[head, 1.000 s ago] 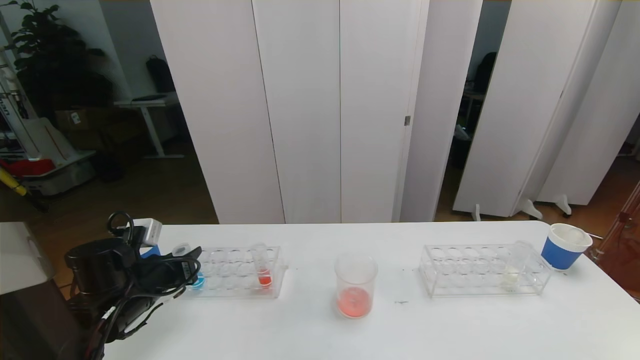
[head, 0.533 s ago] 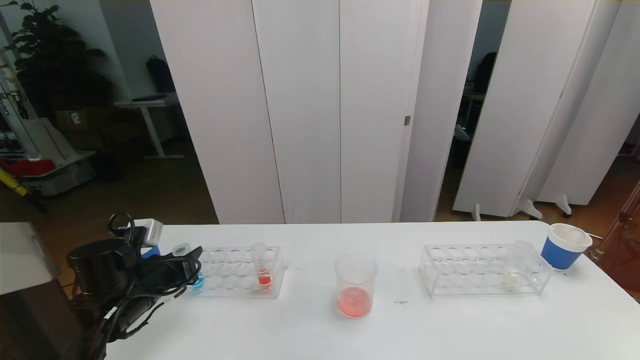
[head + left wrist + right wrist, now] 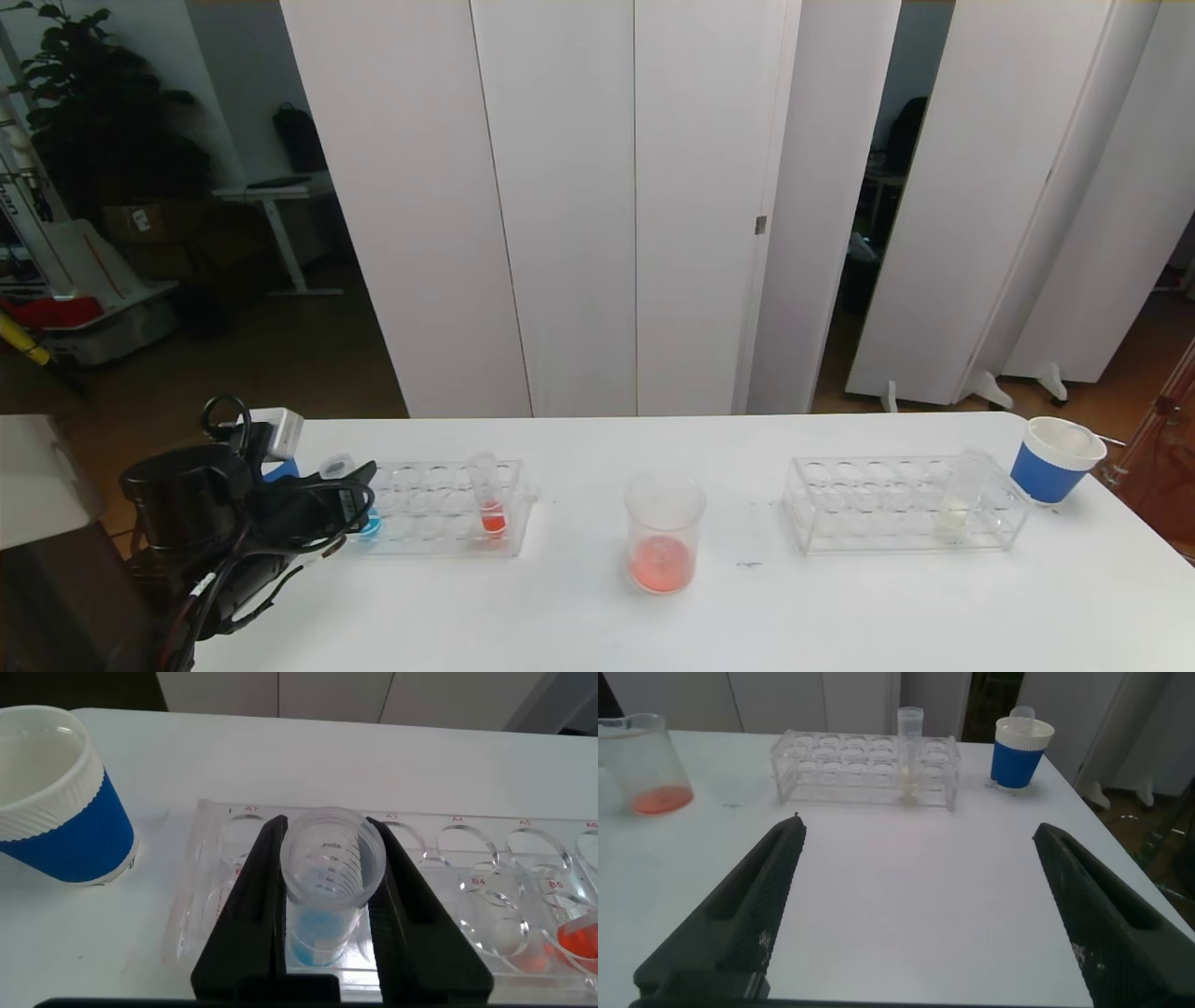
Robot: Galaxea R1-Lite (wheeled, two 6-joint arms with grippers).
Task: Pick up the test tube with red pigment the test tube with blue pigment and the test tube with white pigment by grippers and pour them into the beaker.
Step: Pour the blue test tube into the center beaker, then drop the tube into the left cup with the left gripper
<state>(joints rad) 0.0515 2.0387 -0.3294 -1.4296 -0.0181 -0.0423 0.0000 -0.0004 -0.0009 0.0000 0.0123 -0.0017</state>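
The beaker (image 3: 664, 532) stands upright near the middle of the white desk (image 3: 840, 607) and holds a shallow layer of orange-red liquid at its bottom. At its 9 o'clock sits a clear rack (image 3: 439, 509); one tube with orange-red liquid (image 3: 489, 504) stands upright toward that rack's right end, and the test tube with blue pigment (image 3: 367, 525) stands at its left end, a little blue liquid in its round bottom. At the beaker's 3 o'clock lies a second clear rack (image 3: 896, 504), with the test tube with white pigment (image 3: 960, 499) upright near its right end, pale cream liquid low inside. A blue-and-white paper cup (image 3: 1055, 459) stands at 3 o'clock of that rack, near the desk's corner.

The left gripper (image 3: 329, 905) is at the left rack's end, its fingers (image 3: 257, 905) narrowed onto the blue tube, one on each side, the tube still seated in its hole. The head view hides this grip behind the arm; the left wrist view shows it plainly, along with printed marks inside the tube's open mouth and another blue-and-white cup (image 3: 56, 798) just beside the rack's end, which the head view barely shows.

The right gripper (image 3: 924, 905) cannot be seen from the head; its own wrist view shows its fingers (image 3: 752, 905) spread wide and holding nothing, above bare desk on the near side of the right rack.
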